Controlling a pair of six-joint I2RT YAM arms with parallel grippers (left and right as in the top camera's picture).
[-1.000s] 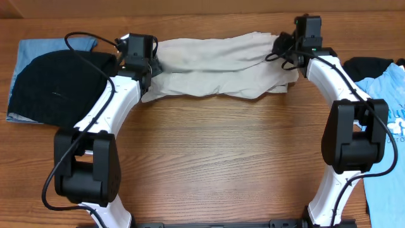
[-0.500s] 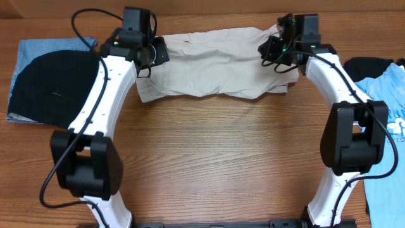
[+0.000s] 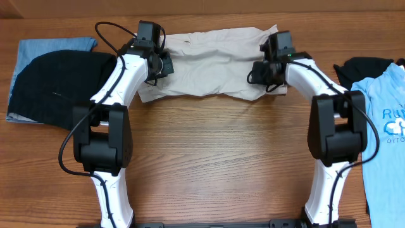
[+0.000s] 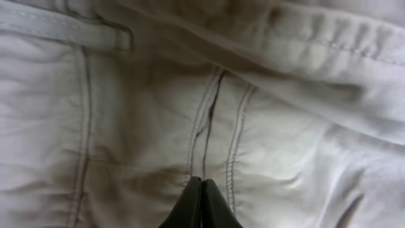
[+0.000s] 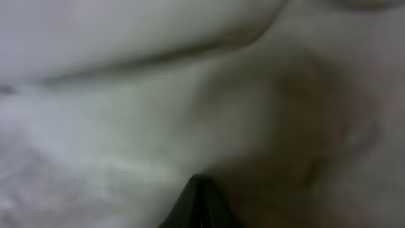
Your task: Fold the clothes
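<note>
The clothes [image 3: 212, 63], pale beige shorts, lie in a wide folded band across the far middle of the table. My left gripper [image 3: 163, 65] is over their left end, and my right gripper [image 3: 262, 69] is over their right end. In the left wrist view the left gripper [image 4: 202, 180] is shut, its dark tips together and a little above a stitched seam of the clothes [image 4: 126, 126], with no fabric between them. The right wrist view is blurred. There the right gripper [image 5: 201, 179] is shut too, close above the pale clothes [image 5: 126, 95].
A black knit garment [image 3: 50, 85] lies on a blue cloth [image 3: 44, 47] at the far left. A light blue T-shirt [image 3: 386, 126] with white lettering lies at the right edge, with another black piece [image 3: 361, 64] behind it. Bare wood [image 3: 215, 158] stretches between the arms.
Both grippers went from open to shut. They moved from the far corners of the shorts inward and toward me, and the shorts now lie flatter.
</note>
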